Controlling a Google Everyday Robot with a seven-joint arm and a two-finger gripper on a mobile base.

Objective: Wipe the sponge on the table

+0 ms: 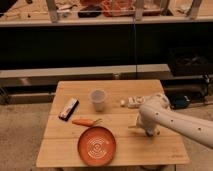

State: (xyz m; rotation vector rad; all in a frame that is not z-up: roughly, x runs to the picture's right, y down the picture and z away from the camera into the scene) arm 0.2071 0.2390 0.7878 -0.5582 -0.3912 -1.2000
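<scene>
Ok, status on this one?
Gripper low over table, near white device. Sponge not in sight, maybe under arm. Cup, carrot, plate stand apart from it.

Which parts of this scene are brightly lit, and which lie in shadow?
Camera view: the table is evenly and warmly lit; the recess behind it is almost black; the gripper, down at the table's right half, is lit too.

Matt, pale wood in long planks across the rectangular table. Smooth, faintly glossy orange on the round ringed plate near the front edge. Translucent plastic for the clear cup toward the back edge. Smooth white hard casing along the robot arm, down to the gripper lowered to the wood near the right edge.
</scene>
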